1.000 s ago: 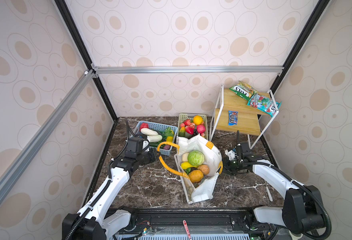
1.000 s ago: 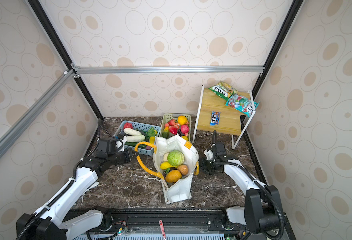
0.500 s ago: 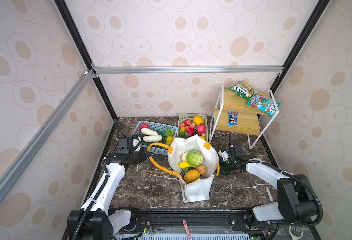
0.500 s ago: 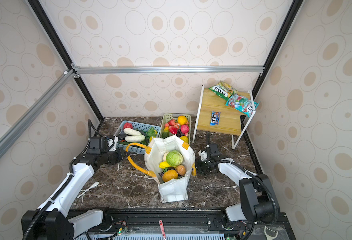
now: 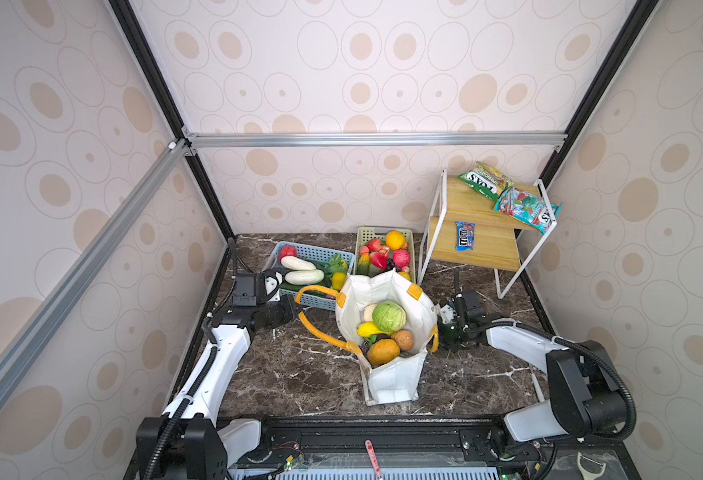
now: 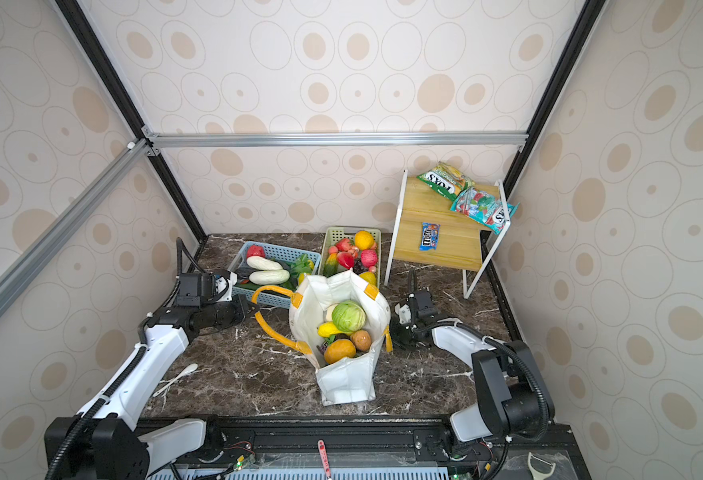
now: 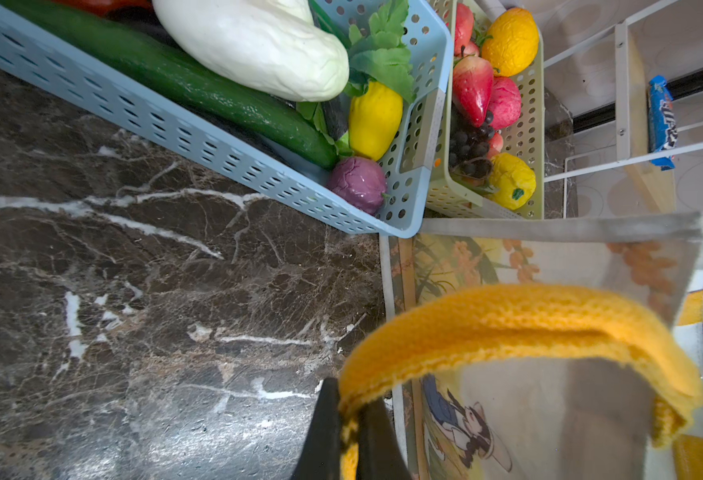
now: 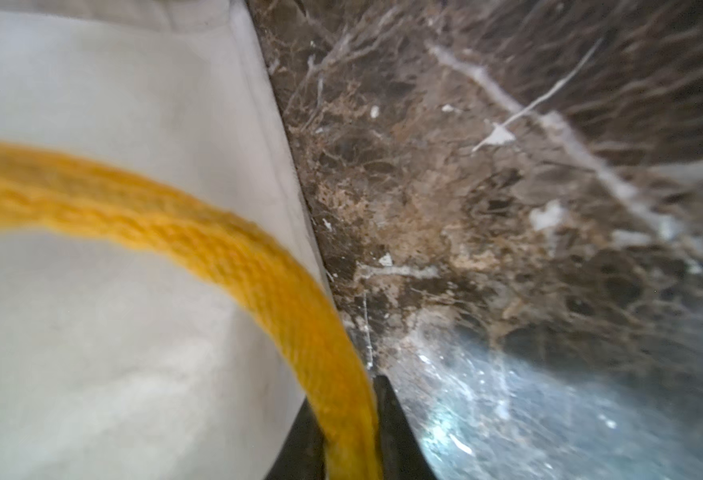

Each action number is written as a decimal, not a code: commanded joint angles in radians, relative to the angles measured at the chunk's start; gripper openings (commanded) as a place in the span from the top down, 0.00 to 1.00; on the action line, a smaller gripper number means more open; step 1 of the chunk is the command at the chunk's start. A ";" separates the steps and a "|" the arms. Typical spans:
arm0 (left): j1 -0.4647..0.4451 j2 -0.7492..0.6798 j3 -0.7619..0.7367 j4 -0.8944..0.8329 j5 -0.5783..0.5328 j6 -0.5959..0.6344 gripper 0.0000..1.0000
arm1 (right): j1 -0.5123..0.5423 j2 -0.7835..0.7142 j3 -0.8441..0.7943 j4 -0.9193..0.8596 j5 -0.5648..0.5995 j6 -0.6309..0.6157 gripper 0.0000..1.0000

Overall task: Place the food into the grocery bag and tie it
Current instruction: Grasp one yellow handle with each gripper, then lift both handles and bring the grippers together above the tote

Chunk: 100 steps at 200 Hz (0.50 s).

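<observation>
Jaws of the left gripper (image 7: 349, 424) were pressed together on the left handle (image 7: 507, 320), with the yellow strap pinched between the dark fingers. Jaws of the right gripper (image 8: 347, 432) were closed around the right handle (image 8: 200, 237), whose strap ran down between them.

The grocery bag (image 5: 391, 382) stood upright and open on the table (image 5: 300, 374), between the two grippers and just in front of the blue basket (image 5: 320, 253) and the green basket (image 5: 366, 232).

Loading appeared largely done. A cabbage (image 5: 388, 316), a yellow piece (image 5: 368, 329), a brown piece (image 5: 402, 340) and an orange piece (image 5: 383, 351) filled the bag to near its rim. Other produce lay in both baskets, and three snack packets (image 5: 524, 208) lay on the shelf (image 5: 482, 249). Whether these were also meant for the bag could not be told.

Tying was not yet done. The handles were held out on opposite sides of the bag, well apart and uncrossed. Bringing them together over the mouth and knotting them was left.
</observation>
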 commanded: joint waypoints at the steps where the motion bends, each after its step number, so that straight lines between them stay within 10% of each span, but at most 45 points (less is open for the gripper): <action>1: 0.014 -0.012 0.112 -0.024 0.019 0.040 0.92 | -0.002 -0.072 0.018 -0.107 0.090 -0.007 0.86; 55: 0.013 0.006 0.305 -0.069 0.117 0.032 0.90 | -0.029 -0.315 0.168 -0.406 0.342 -0.044 0.91; 100: -0.012 0.038 0.409 -0.024 0.204 -0.042 0.90 | 0.005 -0.391 0.393 -0.454 0.307 -0.169 0.91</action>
